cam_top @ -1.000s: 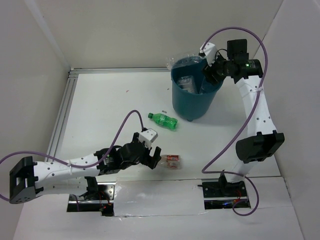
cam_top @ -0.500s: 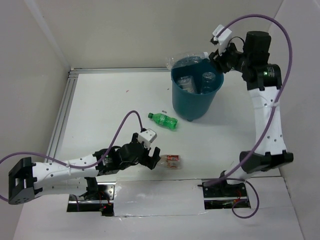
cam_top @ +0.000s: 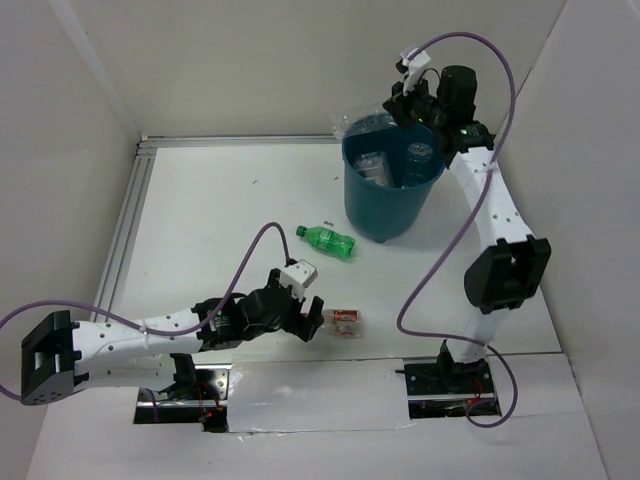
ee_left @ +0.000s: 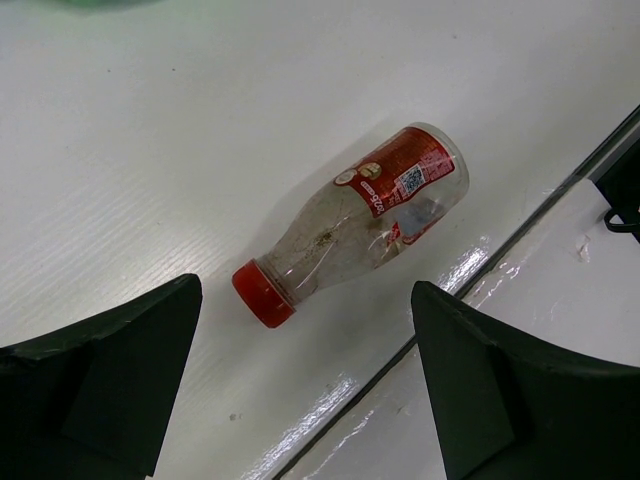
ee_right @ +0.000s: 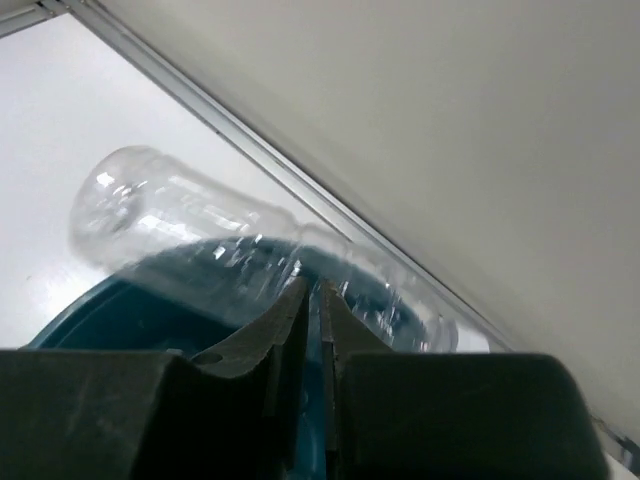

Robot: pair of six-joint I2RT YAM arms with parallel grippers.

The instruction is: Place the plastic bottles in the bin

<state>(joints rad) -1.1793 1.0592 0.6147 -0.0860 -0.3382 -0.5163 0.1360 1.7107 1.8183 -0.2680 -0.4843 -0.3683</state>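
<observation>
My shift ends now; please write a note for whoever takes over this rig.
Left gripper: jaws open, at the red-capped bottle, not gripping.
Right gripper: jaws shut, apparently empty, above the bin's far rim.
Done: at least two bottles inside the bin.
Left: red-capped bottle and green bottle lie on the table; a clear bottle lies across the bin's rim.

You can read nothing: the red label point(ee_left: 405, 178) on the red-capped clear plastic bottle point(ee_left: 340, 235), mid-frame, shows only a QR code point(ee_left: 410, 180) and illegible print.
</observation>
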